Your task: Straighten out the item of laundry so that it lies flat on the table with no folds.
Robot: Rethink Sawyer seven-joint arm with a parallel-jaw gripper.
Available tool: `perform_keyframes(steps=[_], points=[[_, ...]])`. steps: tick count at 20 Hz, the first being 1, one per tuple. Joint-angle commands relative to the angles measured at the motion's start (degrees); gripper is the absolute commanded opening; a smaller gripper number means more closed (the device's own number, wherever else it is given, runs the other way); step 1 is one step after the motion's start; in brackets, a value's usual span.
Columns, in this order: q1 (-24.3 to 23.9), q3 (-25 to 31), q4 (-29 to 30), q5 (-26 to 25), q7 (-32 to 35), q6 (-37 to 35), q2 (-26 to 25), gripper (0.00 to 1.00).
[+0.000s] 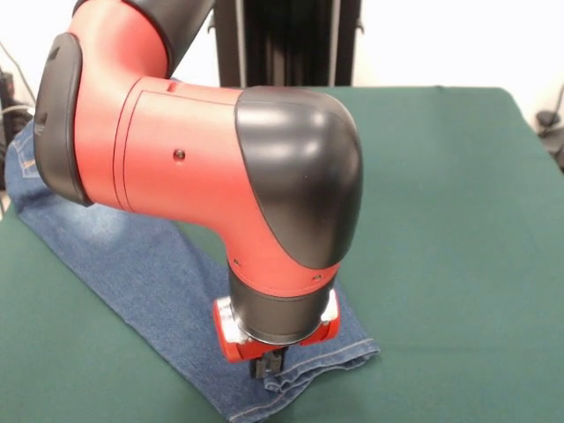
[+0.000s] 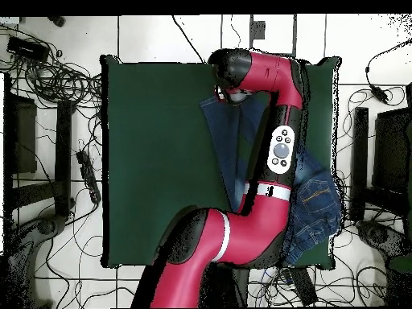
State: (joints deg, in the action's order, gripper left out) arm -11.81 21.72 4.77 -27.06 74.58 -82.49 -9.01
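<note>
The jeans (image 1: 176,273) lie in a long strip across the table (image 1: 458,220), the leg hem directly under the gripper (image 1: 269,365), the waist end well away beyond the arm; whether the fingers pinch cloth I cannot tell. Denim looks soft, limp, fairly light, likely to drag; hem or waistband seams offer the firmest hold.

Robotics lab: green felt table (image 2: 153,161), floor cables (image 2: 56,80), equipment racks (image 2: 378,153).
</note>
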Motion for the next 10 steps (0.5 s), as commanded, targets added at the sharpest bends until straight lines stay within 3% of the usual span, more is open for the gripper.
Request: perform_keyframes(steps=[1,4,10], points=[[3.6,2.8,9.6,-0.2,5.4,4.7,-0.6,0.00],[4.2,1.2,10.1,-0.5,4.7,6.1,-0.1,0.00],[6.7,-4.1,13.7,0.0,9.8,9.8,2.8,0.00]])
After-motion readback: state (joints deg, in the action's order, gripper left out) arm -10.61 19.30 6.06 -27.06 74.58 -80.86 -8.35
